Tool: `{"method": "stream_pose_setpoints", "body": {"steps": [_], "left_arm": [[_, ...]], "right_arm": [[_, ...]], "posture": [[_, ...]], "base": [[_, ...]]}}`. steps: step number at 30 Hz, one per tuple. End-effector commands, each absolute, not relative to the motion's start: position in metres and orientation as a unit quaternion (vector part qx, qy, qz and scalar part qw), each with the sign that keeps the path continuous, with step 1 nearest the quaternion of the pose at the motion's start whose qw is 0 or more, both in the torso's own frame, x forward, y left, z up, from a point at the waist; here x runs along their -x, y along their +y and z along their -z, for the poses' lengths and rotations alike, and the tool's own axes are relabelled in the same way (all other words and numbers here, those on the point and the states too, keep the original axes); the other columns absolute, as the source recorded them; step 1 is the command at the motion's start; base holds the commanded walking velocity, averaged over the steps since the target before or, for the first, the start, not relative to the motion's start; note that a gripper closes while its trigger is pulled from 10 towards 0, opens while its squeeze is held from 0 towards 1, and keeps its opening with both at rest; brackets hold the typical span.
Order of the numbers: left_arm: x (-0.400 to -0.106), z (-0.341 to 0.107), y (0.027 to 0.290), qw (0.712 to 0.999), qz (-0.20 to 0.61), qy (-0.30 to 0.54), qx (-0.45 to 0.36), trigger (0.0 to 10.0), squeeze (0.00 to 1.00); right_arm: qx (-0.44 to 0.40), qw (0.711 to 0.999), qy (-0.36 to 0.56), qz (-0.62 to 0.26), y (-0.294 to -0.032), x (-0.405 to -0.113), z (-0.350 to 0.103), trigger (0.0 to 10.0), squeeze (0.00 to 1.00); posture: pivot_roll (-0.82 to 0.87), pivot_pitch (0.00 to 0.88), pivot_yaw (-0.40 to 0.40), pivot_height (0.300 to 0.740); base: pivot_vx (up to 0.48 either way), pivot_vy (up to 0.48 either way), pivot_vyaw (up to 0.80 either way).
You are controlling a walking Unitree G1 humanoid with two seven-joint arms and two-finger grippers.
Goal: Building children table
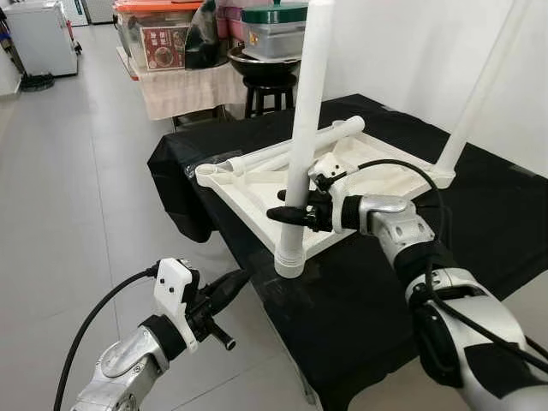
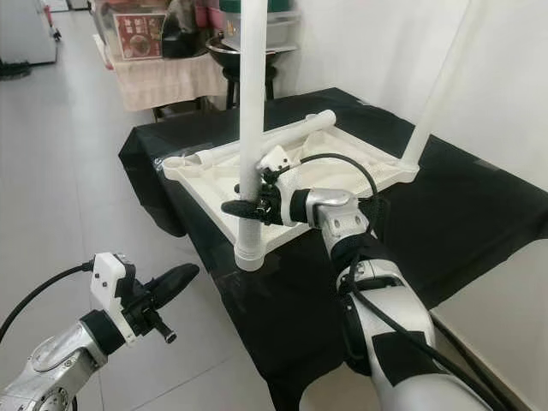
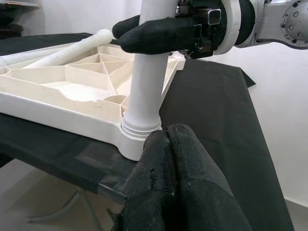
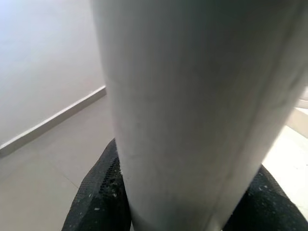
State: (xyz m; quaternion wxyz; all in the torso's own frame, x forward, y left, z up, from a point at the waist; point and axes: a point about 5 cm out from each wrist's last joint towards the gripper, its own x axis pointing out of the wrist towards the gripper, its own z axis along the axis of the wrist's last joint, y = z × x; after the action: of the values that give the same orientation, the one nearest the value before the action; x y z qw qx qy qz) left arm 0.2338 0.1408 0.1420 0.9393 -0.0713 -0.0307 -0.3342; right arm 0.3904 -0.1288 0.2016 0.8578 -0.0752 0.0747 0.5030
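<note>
The white tabletop (image 1: 257, 193) lies upside down on the black-draped table (image 1: 360, 291), and the right gripper (image 1: 295, 214) is pinching the upright leg (image 1: 301, 137) just above the near corner socket; to seat it well I'd keep that leg plumb and press straight down rather than lean on it. Relative to that socket, the left gripper (image 1: 229, 289), fingers pressed together and holding nothing, is held up at the table's edge, close by but apart.
</note>
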Motion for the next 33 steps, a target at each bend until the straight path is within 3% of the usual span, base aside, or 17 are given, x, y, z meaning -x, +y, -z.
{"method": "stream_pose_setpoints", "body": {"steps": [1, 11, 12, 13, 14, 19, 27, 28, 29, 32, 33], "left_arm": [[-0.233, -0.142, 0.139, 0.939, 0.336, -0.028, 0.066, 10.0, 0.00], [-0.234, -0.144, 0.142, 0.939, 0.336, -0.029, 0.068, 10.0, 0.00], [-0.236, -0.144, 0.144, 0.938, 0.338, -0.030, 0.068, 10.0, 0.00], [-0.236, -0.144, 0.144, 0.938, 0.338, -0.030, 0.068, 10.0, 0.00], [-0.237, -0.145, 0.145, 0.938, 0.338, -0.030, 0.068, 10.0, 0.00], [-0.240, -0.144, 0.147, 0.939, 0.336, -0.030, 0.068, 10.0, 0.00], [-0.244, -0.143, 0.145, 0.938, 0.340, -0.029, 0.057, 10.0, 0.00], [-0.244, -0.143, 0.145, 0.940, 0.337, -0.031, 0.055, 10.0, 0.00], [-0.244, -0.143, 0.145, 0.940, 0.335, -0.032, 0.054, 10.0, 0.00], [-0.244, -0.143, 0.145, 0.941, 0.334, -0.032, 0.055, 10.0, 0.00], [-0.244, -0.143, 0.145, 0.940, 0.336, -0.032, 0.055, 10.0, 0.00]], "right_arm": [[0.077, 0.865, 0.075, -0.489, -0.135, -0.391, -0.198, 0.0, 0.00], [0.067, 0.863, 0.054, -0.497, -0.150, -0.374, -0.181, 0.0, 0.00], [0.009, 0.940, 0.055, -0.338, -0.129, -0.367, -0.163, 0.0, 0.00], [0.009, 0.940, 0.055, -0.338, -0.129, -0.367, -0.163, 0.0, 0.00], [-0.024, 0.971, 0.061, -0.229, -0.124, -0.366, -0.157, 0.0, 0.00], [0.086, 0.974, 0.036, -0.206, -0.095, -0.350, -0.156, 0.0, 0.00], [0.049, 0.973, 0.096, -0.203, -0.099, -0.361, -0.139, 0.0, 0.00], [0.052, 0.973, 0.101, -0.201, -0.098, -0.360, -0.138, 10.0, 0.00], [0.038, 0.973, 0.097, -0.208, -0.096, -0.357, -0.143, 10.0, 0.30], [0.027, 0.973, 0.094, -0.211, -0.095, -0.353, -0.146, 10.0, 0.30], [0.013, 0.967, 0.088, -0.238, -0.093, -0.351, -0.151, 10.0, 1.00]], "posture": [[0.03, 0.000, -0.043, 0.740], [0.00, 0.008, -0.018, 0.740], [-0.03, 0.008, -0.025, 0.740], [-0.03, 0.008, -0.025, 0.740], [-0.04, 0.010, -0.020, 0.740], [-0.05, 0.000, 0.001, 0.740], [-0.03, 0.000, -0.017, 0.740], [-0.03, 0.000, -0.013, 0.740], [-0.03, 0.000, -0.012, 0.740], [-0.03, 0.000, -0.012, 0.740], [-0.03, 0.000, -0.009, 0.740]], "base": [[0.000, 0.000, 0.00], [0.000, 0.000, 0.00], [0.000, 0.000, 0.00], [0.000, 0.000, 0.00], [0.000, 0.000, 0.00], [0.000, 0.000, 0.00], [0.000, 0.000, 0.00], [0.000, 0.000, 0.00], [0.000, 0.000, 0.00], [0.000, 0.000, 0.00], [0.000, 0.000, 0.00]]}}
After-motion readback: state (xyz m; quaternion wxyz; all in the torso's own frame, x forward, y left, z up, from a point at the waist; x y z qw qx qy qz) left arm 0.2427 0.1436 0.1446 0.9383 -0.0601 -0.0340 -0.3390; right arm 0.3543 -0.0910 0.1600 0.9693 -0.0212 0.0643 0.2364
